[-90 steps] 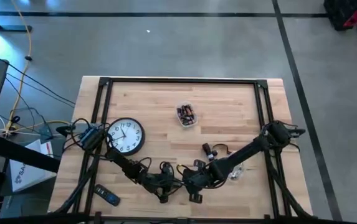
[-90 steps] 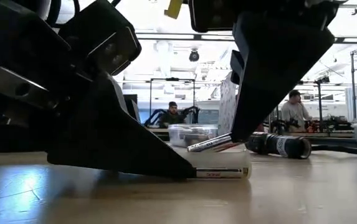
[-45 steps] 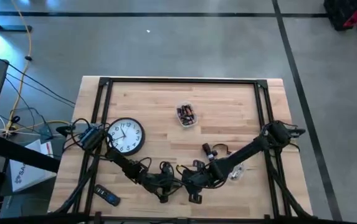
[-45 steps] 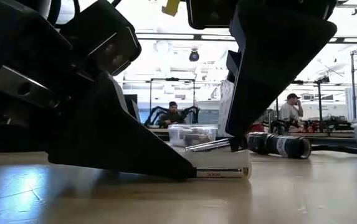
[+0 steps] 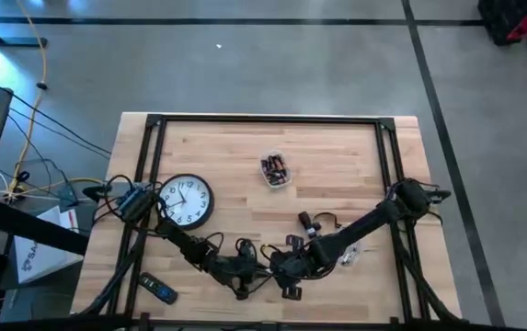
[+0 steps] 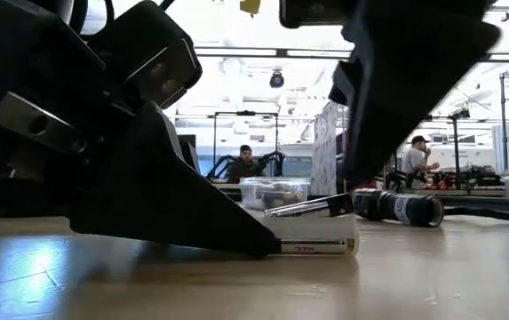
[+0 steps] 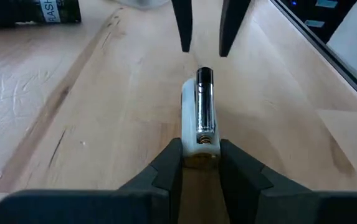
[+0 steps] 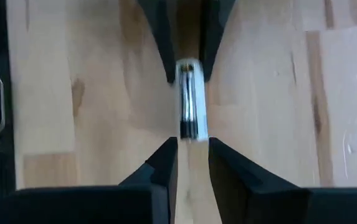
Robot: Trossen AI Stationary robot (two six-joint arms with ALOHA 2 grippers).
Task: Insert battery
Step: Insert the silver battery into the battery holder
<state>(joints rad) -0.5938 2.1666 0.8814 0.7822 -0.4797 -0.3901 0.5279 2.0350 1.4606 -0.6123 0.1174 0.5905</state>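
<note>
My left pincer (image 7: 200,163) lies low on the table (image 7: 91,124), clenched on the white holder (image 7: 198,127); my right pincer (image 8: 192,163) hangs released at 12 o'clock past the battery (image 7: 204,102).

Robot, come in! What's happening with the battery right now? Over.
Left gripper shut on white holder. Battery lying tilted in holder. Right gripper open at battery's far end. Nothing blocking.

White battery holder (image 7: 198,124), silver-and-black battery (image 7: 204,99), black pincers, pale wood table (image 5: 337,156)
</note>
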